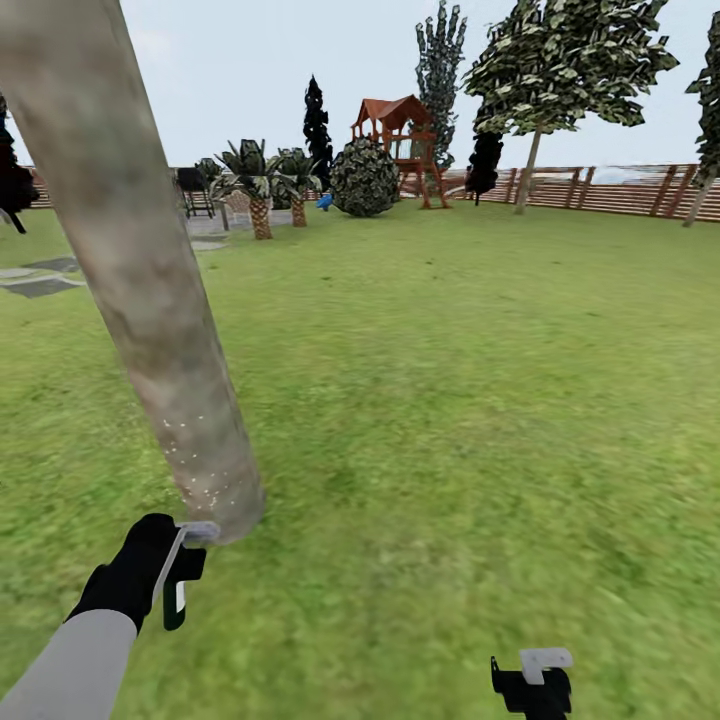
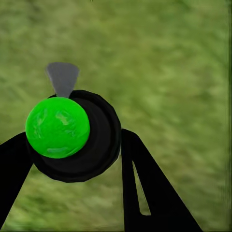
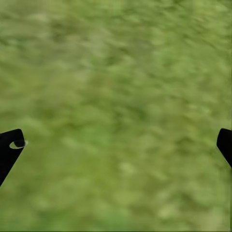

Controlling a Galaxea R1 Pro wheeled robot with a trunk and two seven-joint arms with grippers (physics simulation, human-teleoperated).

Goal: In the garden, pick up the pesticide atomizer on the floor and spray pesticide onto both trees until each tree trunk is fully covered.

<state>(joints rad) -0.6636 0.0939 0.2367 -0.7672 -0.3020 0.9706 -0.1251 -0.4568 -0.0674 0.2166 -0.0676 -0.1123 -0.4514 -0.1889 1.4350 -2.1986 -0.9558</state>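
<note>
Pesticide atomizer (image 2: pixel 72 135), seen in the left wrist view as a black round body with a bright green cap and a grey nozzle tip, sits clamped between the two fingers of the left hand (image 1: pixel 176 570), held out short of the near tree trunk (image 1: pixel 140 280). Whitish specks of pesticide (image 1: pixel 200 470) dot only the lowest stretch of that trunk; the mottled bark above appears unmarked, so coverage is judged far from complete. Risks from here: the nozzle is clear of the bark, but a large forward drift could knock it against the trunk and twist the bottle in the grip; spray held at one height would leave the upper trunk bare; and the far side of the column cannot be reached without moving round it. The right hand (image 1: pixel 532 680) hangs low over the grass, fingers spread wide and carrying nothing. Lawn (image 1: pixel 450 400) runs open and level to a slatted wooden fence (image 1: pixel 620 190), with grey stepping stones (image 1: pixel 40 285), short palms (image 1: pixel 258 185), a round bush (image 1: pixel 364 178) and a red-roofed play tower (image 1: pixel 400 140) well apart.
</note>
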